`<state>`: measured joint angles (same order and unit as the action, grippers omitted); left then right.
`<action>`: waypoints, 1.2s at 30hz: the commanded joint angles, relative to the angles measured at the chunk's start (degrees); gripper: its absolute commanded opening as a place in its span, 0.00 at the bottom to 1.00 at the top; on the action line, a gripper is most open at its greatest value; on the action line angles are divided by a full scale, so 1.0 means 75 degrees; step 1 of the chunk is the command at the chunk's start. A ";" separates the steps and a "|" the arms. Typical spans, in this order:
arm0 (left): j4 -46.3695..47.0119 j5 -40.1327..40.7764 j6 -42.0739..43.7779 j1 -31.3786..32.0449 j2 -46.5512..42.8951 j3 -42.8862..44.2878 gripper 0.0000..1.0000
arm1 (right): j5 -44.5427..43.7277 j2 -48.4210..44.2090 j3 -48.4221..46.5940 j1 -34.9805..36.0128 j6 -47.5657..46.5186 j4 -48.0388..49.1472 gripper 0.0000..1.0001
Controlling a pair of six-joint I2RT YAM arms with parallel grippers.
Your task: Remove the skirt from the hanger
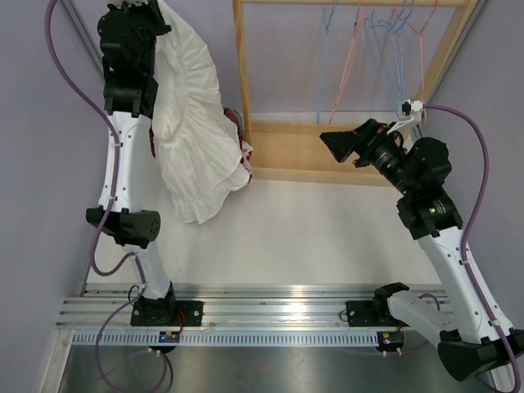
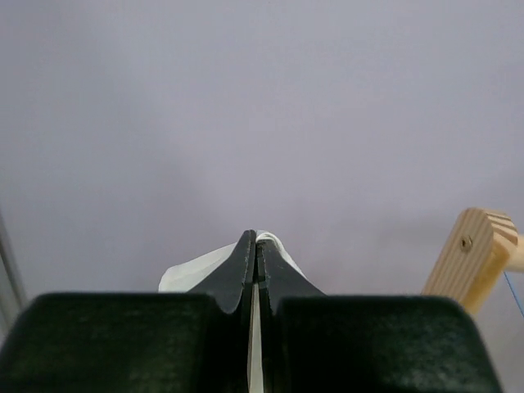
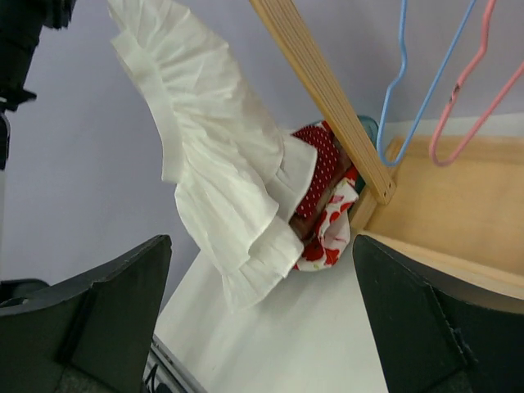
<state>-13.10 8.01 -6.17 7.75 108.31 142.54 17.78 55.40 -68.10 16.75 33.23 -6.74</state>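
A white tiered skirt [image 1: 195, 123] hangs from my left gripper [image 1: 155, 16], which is raised high at the far left and shut on the skirt's top edge [image 2: 274, 242]. The skirt drapes down to the table, its hem near a pile of red clothes. In the right wrist view the skirt [image 3: 213, 155] hangs left of the wooden rack post. My right gripper [image 1: 334, 141] is open and empty, held in front of the rack, apart from the skirt. Several wire hangers [image 1: 385, 33] hang empty on the rack. No hanger shows in the skirt.
A wooden clothes rack [image 1: 246, 74] with a wooden base [image 1: 303, 151] stands at the back. Red dotted and red-flowered clothes [image 1: 244, 151] lie by its left post, also in the right wrist view [image 3: 327, 221]. Blue and pink hangers [image 3: 442, 90] hang on the rail.
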 commanded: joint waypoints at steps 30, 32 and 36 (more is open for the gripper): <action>-0.1181 0.0786 -0.1016 0.1274 -0.5737 -0.7457 0.99 | -0.0002 -0.3375 0.0138 0.0016 -0.0986 -0.2475 0.99; -0.1393 0.0481 -0.1226 0.1638 -0.6738 -0.8945 0.99 | -0.0329 -0.3775 0.0196 0.0016 -0.0962 -0.2861 1.00; -0.1931 -0.0142 -0.1602 0.1744 -0.9126 -1.0776 0.99 | -0.0916 -0.4933 0.0466 0.0016 -0.0915 -0.3354 0.99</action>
<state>-19.46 12.38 -15.62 20.47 44.14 70.54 15.62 22.46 -65.21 16.78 26.94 -27.99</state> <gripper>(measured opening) 0.987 0.993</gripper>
